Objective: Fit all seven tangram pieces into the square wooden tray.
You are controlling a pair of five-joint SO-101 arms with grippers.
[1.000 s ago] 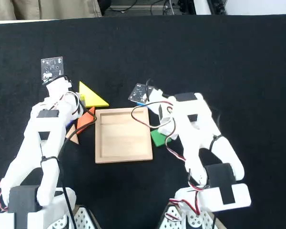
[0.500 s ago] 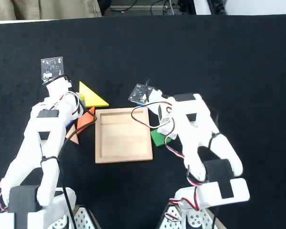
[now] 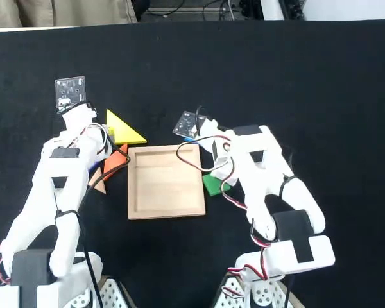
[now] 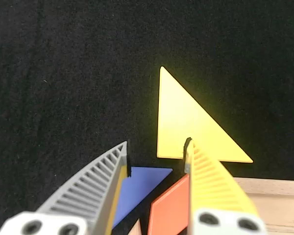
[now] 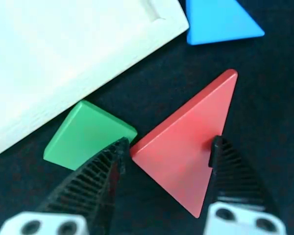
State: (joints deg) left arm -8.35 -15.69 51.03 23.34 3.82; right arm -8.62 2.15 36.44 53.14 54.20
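Both gape: right pincer (image 5: 169,141), and left pincer (image 4: 157,143) hiding perhaps half the blue piece (image 4: 143,180).

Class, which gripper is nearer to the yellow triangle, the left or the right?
Left. The left gripper sits right at the yellow triangle; the right gripper is across the tray, straddling the red triangle.

The tray (image 3: 131,186) lies mid-table (image 3: 308,83). Behind its far left corner lies a big triangle (image 3: 123,129), with the left hand (image 4: 157,147) just before it. Beside the tray's right edge lies a small piece (image 3: 212,185), and next to that a triangle (image 5: 196,117) between the right hand's (image 5: 169,142) fingers.
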